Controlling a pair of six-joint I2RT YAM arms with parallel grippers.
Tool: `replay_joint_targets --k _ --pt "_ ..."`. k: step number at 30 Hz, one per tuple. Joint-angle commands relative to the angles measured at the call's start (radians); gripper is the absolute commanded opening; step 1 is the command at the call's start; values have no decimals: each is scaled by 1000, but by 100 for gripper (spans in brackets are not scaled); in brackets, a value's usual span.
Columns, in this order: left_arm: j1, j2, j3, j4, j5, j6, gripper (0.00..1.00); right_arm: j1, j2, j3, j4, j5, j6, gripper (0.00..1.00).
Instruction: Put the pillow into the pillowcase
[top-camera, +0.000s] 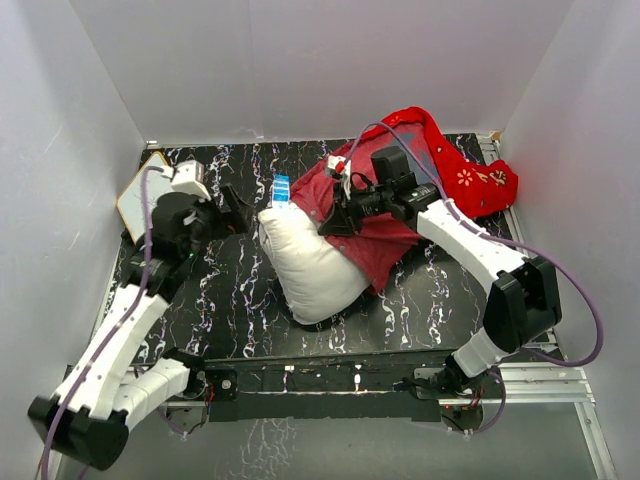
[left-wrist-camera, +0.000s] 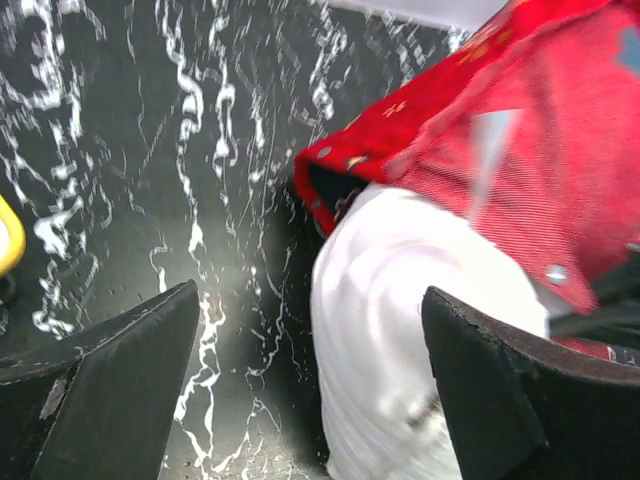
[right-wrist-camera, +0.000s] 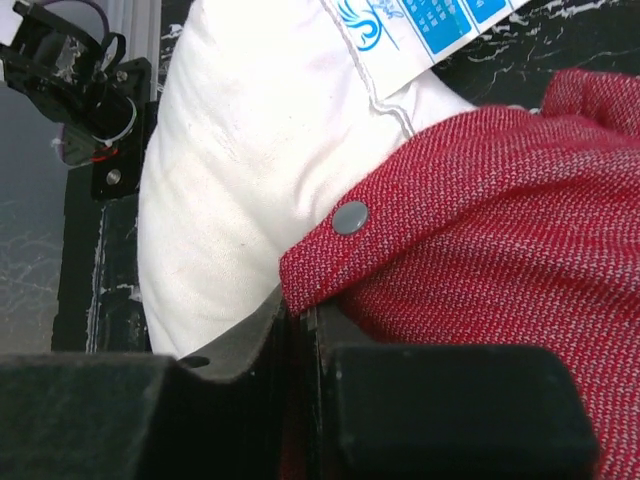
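White arms (top-camera: 110, 345) (top-camera: 470, 245), black hands (top-camera: 240, 212) (top-camera: 333, 222), purple cables (top-camera: 585, 320)

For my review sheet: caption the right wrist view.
Right gripper pinches the hem of the pillowcase, pillow partly inside.

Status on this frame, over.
Left gripper open, empty. Right gripper shut on pillowcase hem. Pillow partly inside, near end sticking out. Nothing blocking.

Soft, even light is filling the overhead view; motion blur is smearing the left wrist view, the pillow (left-wrist-camera: 400, 320) glaring white.
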Motion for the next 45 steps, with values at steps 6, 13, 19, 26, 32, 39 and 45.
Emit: replay_joint_targets --k 6,13,19,26,32,39,45 --pt "1 -221 -11 -259 335 23 91 -26 78 260 -135 -145 5 33" --pt "1 -372 -164 -154 503 -121 92 -53 -19 349 -313 -195 -178 65" --pt "0 -376 -317 -77 432 -198 94 -79 -231 34 -194 -41 -197 69" --pt "-1 -301 -477 322 489 -413 95 -61 -259 -166 -16 286 -88 70" --pt "-4 -227 -524 473 418 -530 96 -5 -149 -145 26 452 -60 76" --pt "-16 -35 -538 548 381 -536 94 43 -31 -89 22 553 -57 71" --pt "-76 117 -511 638 394 -530 65 46 -41 -26 -62 399 -94 24"
